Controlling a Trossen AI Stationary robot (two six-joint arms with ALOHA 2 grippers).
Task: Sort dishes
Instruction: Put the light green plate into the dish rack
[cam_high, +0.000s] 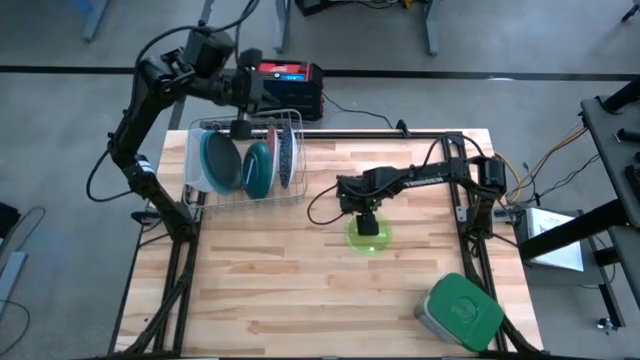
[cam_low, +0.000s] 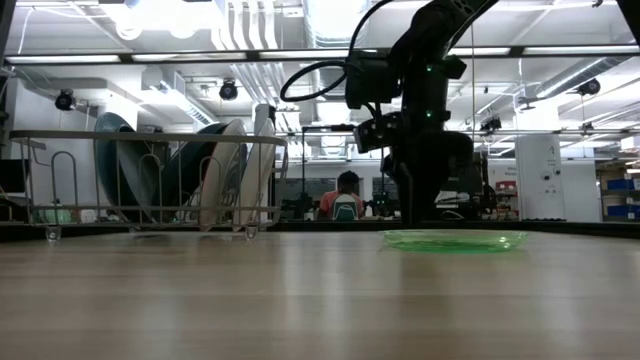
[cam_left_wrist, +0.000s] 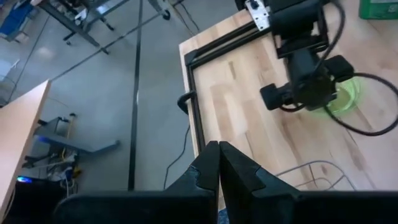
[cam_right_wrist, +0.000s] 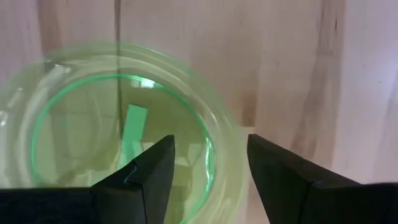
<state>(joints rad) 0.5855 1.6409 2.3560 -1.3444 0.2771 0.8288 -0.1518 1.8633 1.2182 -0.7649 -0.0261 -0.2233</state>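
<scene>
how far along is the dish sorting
Several dishes already stand in the wire rack. The right gripper is open astride the rim of the lime green plate, the last dish lying on the table. The left gripper waits shut above the rack.

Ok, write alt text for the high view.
Seen from above, the right claw hangs open over a lime green plate on the wooden table. The left claw sits shut above the wire rack of upright dishes.

plates (cam_high: 245, 165) in rack (cam_high: 290, 190) (left); plate (cam_high: 368, 238) mid-table
</scene>
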